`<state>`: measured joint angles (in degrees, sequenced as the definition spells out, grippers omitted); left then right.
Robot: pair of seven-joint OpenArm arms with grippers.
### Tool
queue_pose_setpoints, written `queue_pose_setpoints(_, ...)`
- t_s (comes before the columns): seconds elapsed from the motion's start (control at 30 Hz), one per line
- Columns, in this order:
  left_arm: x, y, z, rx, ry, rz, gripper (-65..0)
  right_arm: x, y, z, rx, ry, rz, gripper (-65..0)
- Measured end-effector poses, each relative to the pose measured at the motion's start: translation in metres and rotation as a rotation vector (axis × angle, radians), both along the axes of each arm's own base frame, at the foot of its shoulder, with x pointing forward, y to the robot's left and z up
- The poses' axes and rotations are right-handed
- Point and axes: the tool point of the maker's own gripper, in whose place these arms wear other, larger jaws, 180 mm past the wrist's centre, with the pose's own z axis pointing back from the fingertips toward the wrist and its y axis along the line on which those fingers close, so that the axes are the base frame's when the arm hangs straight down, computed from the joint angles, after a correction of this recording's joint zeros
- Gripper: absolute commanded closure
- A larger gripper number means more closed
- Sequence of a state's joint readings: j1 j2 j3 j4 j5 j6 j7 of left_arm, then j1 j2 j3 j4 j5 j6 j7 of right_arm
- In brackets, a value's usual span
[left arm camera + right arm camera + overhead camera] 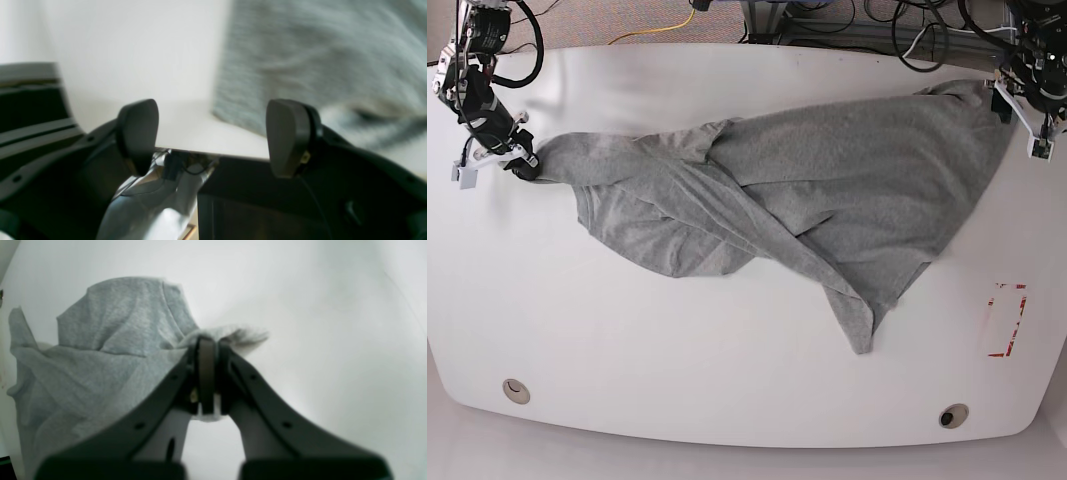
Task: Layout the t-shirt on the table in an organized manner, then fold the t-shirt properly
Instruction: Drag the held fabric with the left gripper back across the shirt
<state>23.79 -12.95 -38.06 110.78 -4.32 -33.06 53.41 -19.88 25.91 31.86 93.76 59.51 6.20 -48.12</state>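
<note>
The heather-grey t-shirt [827, 190] lies crumpled and twisted across the white table [727, 380], stretched from far left to far right. My right gripper [524, 160] is shut on a bunched edge of the shirt at its left end. The right wrist view shows that gripper [206, 343] pinching cloth, with the rest of the shirt [110, 350] trailing left. My left gripper [1007, 100] is at the shirt's far right corner. In the left wrist view that gripper [213, 133] is open and empty, with the shirt [317, 60] just beyond its right finger. No lettering shows.
A red tape rectangle [1007, 320] is marked near the table's right edge. Two round grommets [515, 390] [953, 415] sit near the front edge. Cables and frame parts lie beyond the far edge.
</note>
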Motion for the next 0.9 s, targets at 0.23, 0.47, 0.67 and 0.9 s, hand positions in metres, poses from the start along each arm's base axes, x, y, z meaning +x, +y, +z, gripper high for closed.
queue_pose_setpoints(0.23, 0.088, -0.046, 0.036, -0.118, -0.210, -0.089, -46.9, 0.005, 0.001, 0.004, 0.000, -0.016, 0.004, 0.0)
queue_pose_setpoints(0.47, 0.149, -0.090, 0.065, -0.223, -0.309, -0.074, -47.6, 0.014, 0.005, 0.011, -0.012, -0.054, 0.045, 0.0)
queue_pose_setpoints(0.67, 0.191, -0.139, 0.076, -0.368, -0.374, -0.065, -47.8, 0.017, 0.007, 0.014, -0.007, -0.073, 0.053, 0.0)
queue_pose_setpoints(0.9, 0.235, -0.174, 0.055, -0.542, -0.356, -0.004, -47.8, 0.016, 0.007, 0.013, -0.011, -0.067, 0.056, 0.0)
